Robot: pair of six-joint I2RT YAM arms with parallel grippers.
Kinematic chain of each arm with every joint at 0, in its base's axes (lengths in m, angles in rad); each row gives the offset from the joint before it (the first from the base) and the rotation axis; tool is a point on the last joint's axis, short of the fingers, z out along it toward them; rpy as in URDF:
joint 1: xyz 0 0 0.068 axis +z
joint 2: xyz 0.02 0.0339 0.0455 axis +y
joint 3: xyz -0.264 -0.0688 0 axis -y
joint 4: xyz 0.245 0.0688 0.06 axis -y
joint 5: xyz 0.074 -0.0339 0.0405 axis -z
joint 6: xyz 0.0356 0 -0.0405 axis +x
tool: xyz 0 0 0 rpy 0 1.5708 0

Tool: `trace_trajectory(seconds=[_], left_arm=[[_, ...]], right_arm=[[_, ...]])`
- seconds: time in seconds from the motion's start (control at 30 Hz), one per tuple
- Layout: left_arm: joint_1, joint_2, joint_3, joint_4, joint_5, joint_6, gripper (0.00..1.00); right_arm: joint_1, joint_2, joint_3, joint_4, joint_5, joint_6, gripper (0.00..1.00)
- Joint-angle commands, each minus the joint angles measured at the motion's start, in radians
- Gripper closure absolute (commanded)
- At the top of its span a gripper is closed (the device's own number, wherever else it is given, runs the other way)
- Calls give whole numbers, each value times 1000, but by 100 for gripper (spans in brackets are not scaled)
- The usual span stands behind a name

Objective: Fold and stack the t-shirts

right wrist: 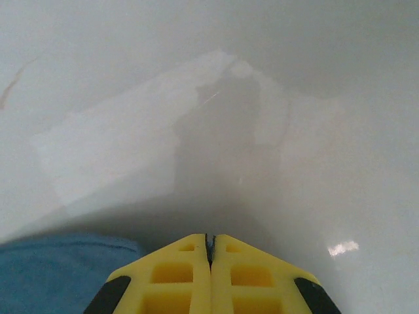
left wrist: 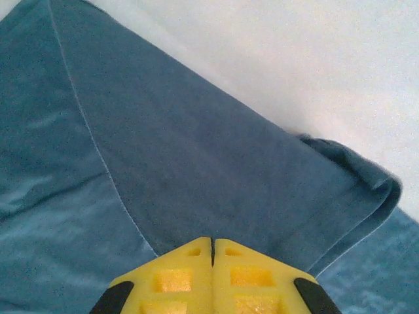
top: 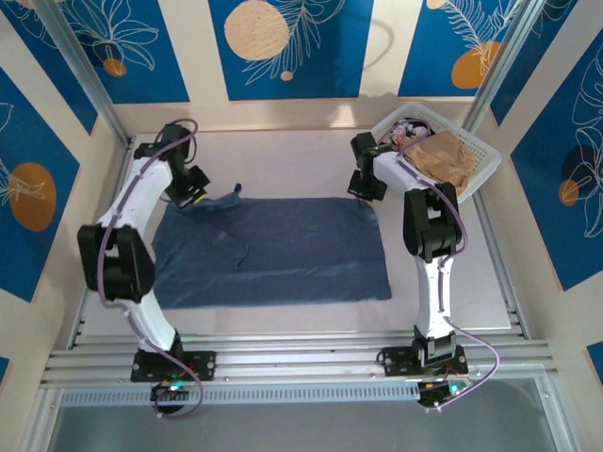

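Observation:
A slate-blue t-shirt [top: 273, 250] lies spread flat across the middle of the table. My left gripper [top: 196, 196] is at its far left corner, where the cloth bunches up a little. In the left wrist view its yellow fingers [left wrist: 213, 243] are pressed together and the t-shirt [left wrist: 196, 163] runs right up under their tips. My right gripper [top: 363, 196] is at the far right corner. In the right wrist view it [right wrist: 209, 239] is shut with a thin sliver of blue between the tips, and the t-shirt [right wrist: 59, 275] shows at lower left.
A white lattice basket [top: 485, 155] stands tilted at the back right and holds crumpled tan cloth [top: 443, 155]. The pale table [top: 283, 155] shows bare behind the shirt. Metal frame posts rise at both back corners, and rails run along the near edge.

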Motion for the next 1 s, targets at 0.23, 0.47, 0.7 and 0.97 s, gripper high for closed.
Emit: trace_trajectory(seconds=[0.23,0.47,0.7,0.97], left_arm=[[22,-269,-162,-137,-74,2,100],[37,-414,-282,-184,-110,5,100],[39,-477,-365,-213,-222,74,100],[39,-541,-440,-223,-257,88,100]], right_arm=[[-2,-170,-133,-117,36,91,100],[4,-281,-271,-127,18,103,100],[23,-378,-413,-137,5,114,100],[57,-411,-501,-158,8,135,100]])
